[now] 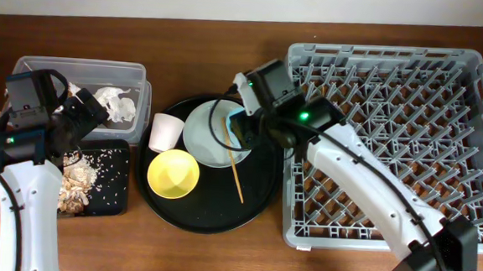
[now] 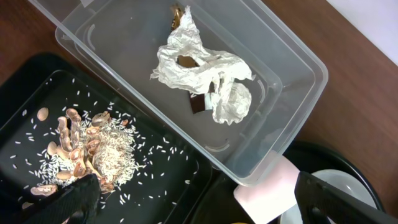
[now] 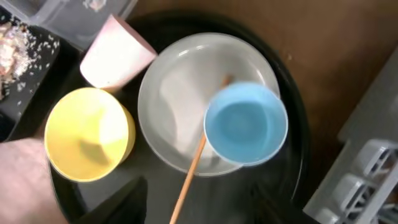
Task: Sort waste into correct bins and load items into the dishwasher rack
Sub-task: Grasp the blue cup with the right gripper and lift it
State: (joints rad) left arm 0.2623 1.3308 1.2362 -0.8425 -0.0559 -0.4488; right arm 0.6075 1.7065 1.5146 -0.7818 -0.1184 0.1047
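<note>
Showing mouth-up over the 3 o'clock side of the pale grey-green round plate (image 3: 177,106), the small light-blue cup (image 3: 245,124) covers part of the thin wooden chopsticks (image 3: 189,177), which run from the plate's middle toward 5 o'clock. Whether the cup rests on them or is raised a little, the views do not settle. The right gripper (image 3: 202,196) hangs directly above it. Its fingers show only as blurred dark shapes, apparently not pinching the cup, and that claw is about half open and closing.

The cup looks light, stiff and smooth, probably plastic, so it may slip or tip under a loose pinch, more so if it is perched on a round stick. The best hold is likely across the rim, one finger inside and one outside, or across the outer wall low down. The large grey pegged dishwasher rack (image 1: 381,53) lies at 3 o'clock of the big round black tray (image 1: 211,213).

On that tray the small pink cup (image 3: 115,56) lies at 10 o'clock and the yellow bowl (image 3: 87,134) at 8 o'clock. The left gripper (image 2: 199,193) is released and empty over the bins. Crumpled white napkins (image 2: 199,68) lie in the clear rectangular plastic tub (image 2: 298,62), and crumbly food scraps (image 2: 93,146) in the flat black rectangular tray (image 2: 37,81).
</note>
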